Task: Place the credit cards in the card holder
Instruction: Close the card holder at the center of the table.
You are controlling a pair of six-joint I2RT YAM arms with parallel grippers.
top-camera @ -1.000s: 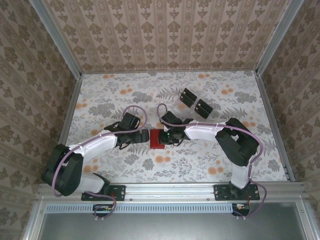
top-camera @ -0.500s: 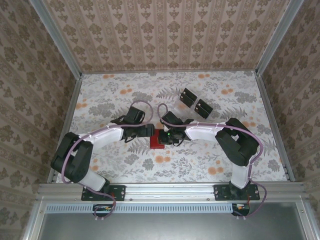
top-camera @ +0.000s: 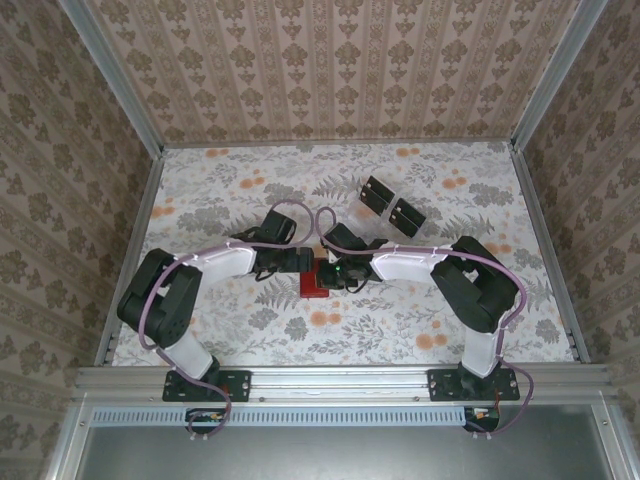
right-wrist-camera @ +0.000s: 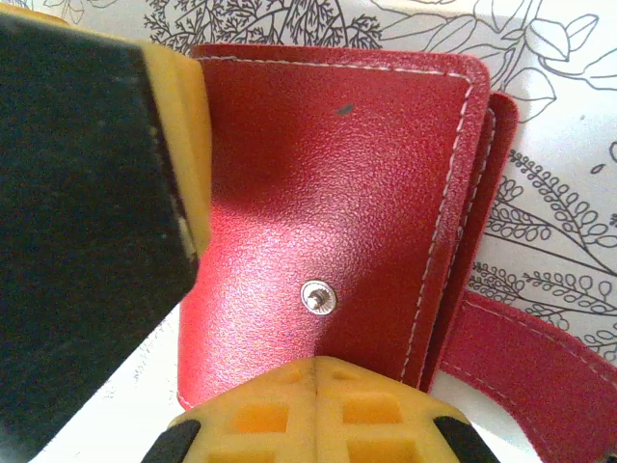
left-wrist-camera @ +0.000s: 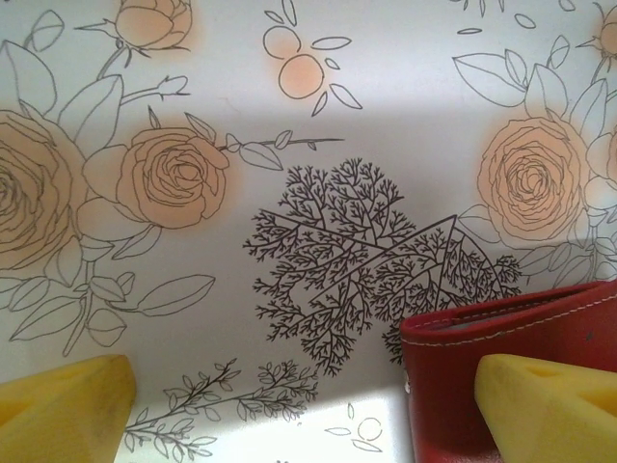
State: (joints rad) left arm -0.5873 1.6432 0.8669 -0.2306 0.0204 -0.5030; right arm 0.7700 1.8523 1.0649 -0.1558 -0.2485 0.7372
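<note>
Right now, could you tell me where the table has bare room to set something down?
Free: the floral tablecloth's far-left corner, and the near strip in front of the red folding wallet. Crowded: the middle, where the left pincer and right pincer meet at it, and around the black rectangular cards.

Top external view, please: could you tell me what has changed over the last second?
The left hand moved right and slightly away from the bases, up to the left edge of the card holder, its elbow swinging inward. Nothing was visibly gripped or released. The right hand over the card holder, the card holder itself and the two credit cards behind stayed put.
</note>
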